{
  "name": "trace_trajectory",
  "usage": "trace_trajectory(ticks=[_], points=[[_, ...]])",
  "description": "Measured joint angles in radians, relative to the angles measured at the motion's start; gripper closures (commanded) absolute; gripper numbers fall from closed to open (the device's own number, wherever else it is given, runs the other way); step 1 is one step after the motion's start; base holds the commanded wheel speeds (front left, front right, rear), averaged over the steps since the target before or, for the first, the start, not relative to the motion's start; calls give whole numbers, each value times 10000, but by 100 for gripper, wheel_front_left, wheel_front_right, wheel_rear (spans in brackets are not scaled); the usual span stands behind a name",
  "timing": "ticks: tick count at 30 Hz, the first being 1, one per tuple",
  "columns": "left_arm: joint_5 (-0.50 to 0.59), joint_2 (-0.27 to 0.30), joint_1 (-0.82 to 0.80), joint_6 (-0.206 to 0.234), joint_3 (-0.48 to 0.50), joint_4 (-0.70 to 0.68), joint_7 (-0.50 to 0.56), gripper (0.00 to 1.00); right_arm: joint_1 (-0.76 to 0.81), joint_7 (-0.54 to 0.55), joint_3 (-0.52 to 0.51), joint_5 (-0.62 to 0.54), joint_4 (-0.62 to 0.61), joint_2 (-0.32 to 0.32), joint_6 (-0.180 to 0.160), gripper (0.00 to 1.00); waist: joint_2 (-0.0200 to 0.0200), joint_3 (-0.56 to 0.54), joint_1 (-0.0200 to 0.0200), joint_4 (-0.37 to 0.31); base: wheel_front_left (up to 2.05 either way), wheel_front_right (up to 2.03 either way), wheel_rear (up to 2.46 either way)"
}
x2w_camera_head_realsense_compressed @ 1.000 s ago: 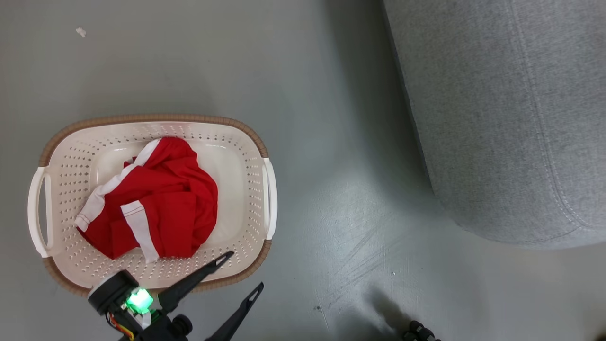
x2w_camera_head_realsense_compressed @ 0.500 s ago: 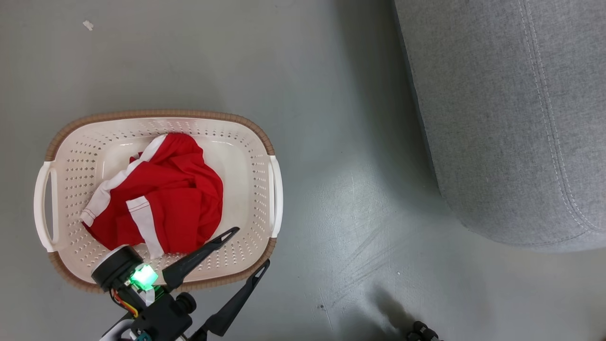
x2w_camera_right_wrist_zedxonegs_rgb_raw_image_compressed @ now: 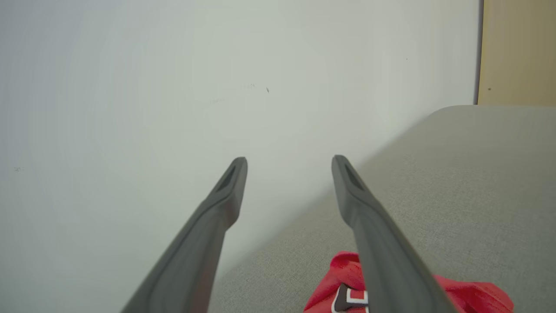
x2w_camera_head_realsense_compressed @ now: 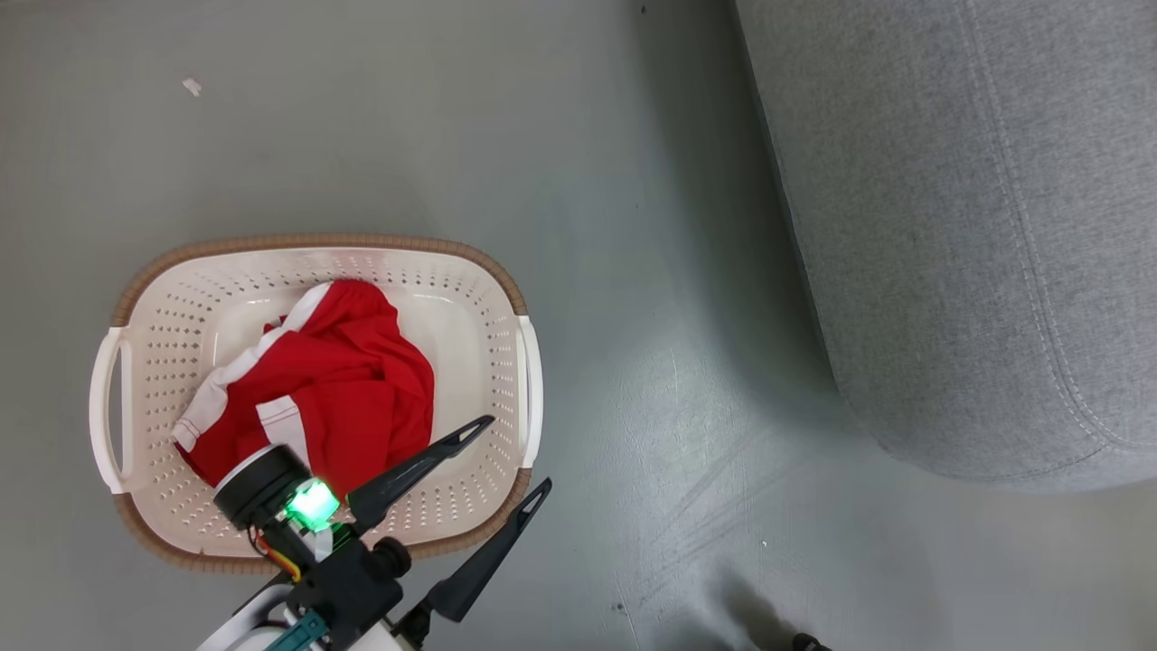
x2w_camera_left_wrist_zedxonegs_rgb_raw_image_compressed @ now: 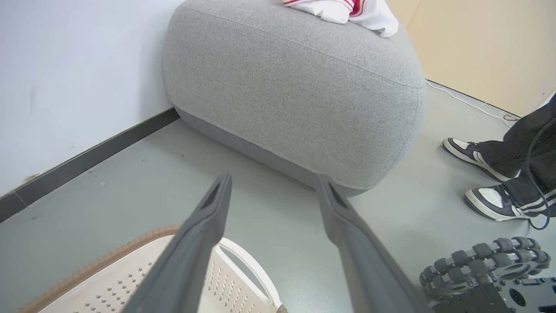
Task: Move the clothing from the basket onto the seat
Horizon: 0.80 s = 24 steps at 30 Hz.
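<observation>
Red clothing (x2w_camera_head_realsense_compressed: 348, 389) with white stripes lies crumpled in the cream basket (x2w_camera_head_realsense_compressed: 470, 307) on the floor at the lower left of the head view. My left gripper (x2w_camera_head_realsense_compressed: 517, 452) is open, one finger over the basket's near right corner, the other just outside its rim, short of the cloth. The left wrist view has this gripper (x2w_camera_left_wrist_zedxonegs_rgb_raw_image_compressed: 273, 180) aimed at the grey seat (x2w_camera_left_wrist_zedxonegs_rgb_raw_image_compressed: 295, 91), with the basket rim (x2w_camera_left_wrist_zedxonegs_rgb_raw_image_compressed: 130, 248) below. A white and red garment (x2w_camera_left_wrist_zedxonegs_rgb_raw_image_compressed: 343, 8) rests on the seat's top. My right gripper (x2w_camera_right_wrist_zedxonegs_rgb_raw_image_compressed: 291, 160) is open above the seat (x2w_camera_right_wrist_zedxonegs_rgb_raw_image_compressed: 456, 195), over a red lettered jersey (x2w_camera_right_wrist_zedxonegs_rgb_raw_image_compressed: 478, 298).
The seat (x2w_camera_head_realsense_compressed: 976, 226) takes up the right of the head view, with bare grey floor (x2w_camera_head_realsense_compressed: 651, 362) between it and the basket. A person's two shoes (x2w_camera_left_wrist_zedxonegs_rgb_raw_image_compressed: 491, 178) stand right of the seat. My wheeled base (x2w_camera_left_wrist_zedxonegs_rgb_raw_image_compressed: 482, 265) is at the lower right. A pale wall (x2w_camera_right_wrist_zedxonegs_rgb_raw_image_compressed: 173, 87) rises behind the seat.
My left gripper has advanced from the basket's near rim to over its near right corner, closer to the red clothing, still open. The head camera has shifted slightly.
</observation>
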Motion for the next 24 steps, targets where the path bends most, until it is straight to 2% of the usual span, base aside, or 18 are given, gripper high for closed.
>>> trace_trajectory(ticks=[8, 14, 19, 24], points=[[0, -481, -497, 0, -21, 167, 0, 0, 292, -6, 1319, 67, -1212, 623, 2, 0, 0, -525, 0, 13, 0, 0, 0], [-247, -930, -575, 0, 330, 288, 0, 0, 966, -6, 2125, 384, -1783, 1045, 2, 0, 0, -939, 0, 32, 0, 0, 0], [-418, -1329, -627, 0, 819, 441, 0, 0, 1909, -6, 2976, 562, -2334, 1266, 0, 0, 0, -1416, 0, 57, 0, 0, 0], [-798, -1824, -616, 0, 1716, 585, 0, 0, 2593, -6, 3906, 1066, -2890, 1559, 0, 0, 0, -1939, 0, 98, 0, 0, 0]])
